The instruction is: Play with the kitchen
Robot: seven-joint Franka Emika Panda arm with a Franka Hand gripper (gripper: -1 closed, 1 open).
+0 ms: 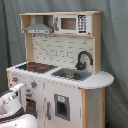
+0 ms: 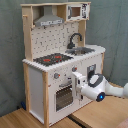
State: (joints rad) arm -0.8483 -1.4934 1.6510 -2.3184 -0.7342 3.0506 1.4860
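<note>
So the kitchen (image 2: pixel 60 60) takes up most of both exterior views, standing on a wooden floor (image 2: pixel 20 119) in front of a grey curtain (image 2: pixel 112 25). Up top there's a grey hood (image 2: pixel 49 20) and a little microwave (image 1: pixel 70 23), with the pegboard back (image 2: pixel 57 37) below them. The sink (image 1: pixel 72 75) looks empty, with the black faucet (image 1: pixel 84 59) curling over it. Nothing is sitting on the red-ringed hob (image 2: pixel 52 59) either. The counter rounds off past the sink, and there's open room on that side.

The windowed oven door (image 2: pixel 63 96) looks closed. The white arm (image 2: pixel 102 89) reaches in from the second exterior view's right, with the gripper (image 2: pixel 79 82) right up against the front panel just beside the oven door, below the knobs (image 2: pixel 56 76). Its fingers are apart, but can't tell whether it's actually touching the panel.
</note>
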